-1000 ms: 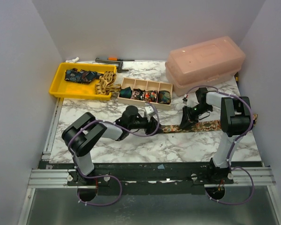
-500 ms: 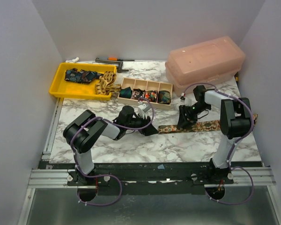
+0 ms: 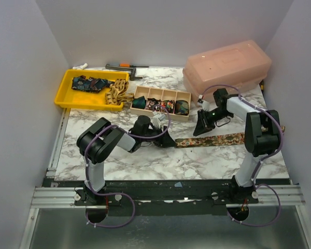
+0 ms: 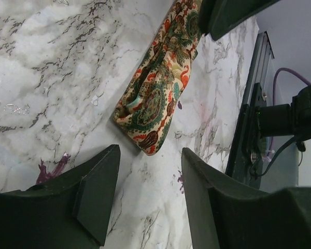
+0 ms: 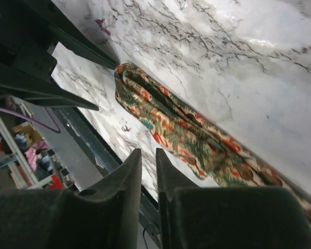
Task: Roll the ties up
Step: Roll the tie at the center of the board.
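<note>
Left tool point(image 4: 145, 199) before folded paisley tie point(image 4: 158, 98) end on marble.
</note>
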### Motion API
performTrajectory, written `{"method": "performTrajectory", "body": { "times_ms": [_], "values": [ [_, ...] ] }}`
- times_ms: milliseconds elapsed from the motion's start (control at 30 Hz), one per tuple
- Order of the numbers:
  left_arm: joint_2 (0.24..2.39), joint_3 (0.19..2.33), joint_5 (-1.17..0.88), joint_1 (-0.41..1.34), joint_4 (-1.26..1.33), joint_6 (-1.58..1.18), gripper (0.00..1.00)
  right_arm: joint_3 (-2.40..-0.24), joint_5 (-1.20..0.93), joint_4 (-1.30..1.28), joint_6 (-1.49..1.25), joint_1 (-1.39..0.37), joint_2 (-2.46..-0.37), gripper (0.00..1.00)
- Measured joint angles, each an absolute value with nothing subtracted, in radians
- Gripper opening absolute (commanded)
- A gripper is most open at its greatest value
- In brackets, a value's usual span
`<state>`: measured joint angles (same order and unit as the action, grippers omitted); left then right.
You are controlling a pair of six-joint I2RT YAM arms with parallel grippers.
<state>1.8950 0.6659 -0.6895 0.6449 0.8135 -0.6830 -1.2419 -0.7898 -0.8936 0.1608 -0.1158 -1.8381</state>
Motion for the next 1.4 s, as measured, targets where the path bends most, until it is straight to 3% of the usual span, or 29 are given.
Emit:
{"method": "performTrajectory", "body": {
  "times_ms": [333, 533, 733, 1000, 1233, 1400],
  "values": [
    [1.94, 0.722, -0.694, 0.645, 0.796, -0.738, 0.52, -1.18, -0.801, -0.804, 0.123, -0.221, -1.932, 0.16],
    [1.954, 0.738, -0.705, 0.649, 0.791, -0.747, 0.32, -1.162, -0.769, -0.766, 0.097, -0.227, -1.973, 0.11],
    [1.958, 0.738, -0.749, 0.668, 0.861, -0.781, 0.22, -1.161, -0.768, -0.763, 0.078, -0.225, -1.979, 0.09],
    [1.964, 0.796, -0.78, 0.718, 0.928, -0.807, 0.22, -1.162, -0.768, -0.764, 0.079, -0.225, -1.979, 0.07],
    [2.009, 0.843, -0.774, 0.72, 0.931, -0.815, 0.22, -1.195, -0.723, -0.818, 0.116, -0.227, -1.95, 0.16],
    [2.004, 0.811, -0.768, 0.7, 0.936, -0.82, 0.41, -1.239, -0.676, -0.882, 0.159, -0.216, -1.874, 0.27]
  ]
}}
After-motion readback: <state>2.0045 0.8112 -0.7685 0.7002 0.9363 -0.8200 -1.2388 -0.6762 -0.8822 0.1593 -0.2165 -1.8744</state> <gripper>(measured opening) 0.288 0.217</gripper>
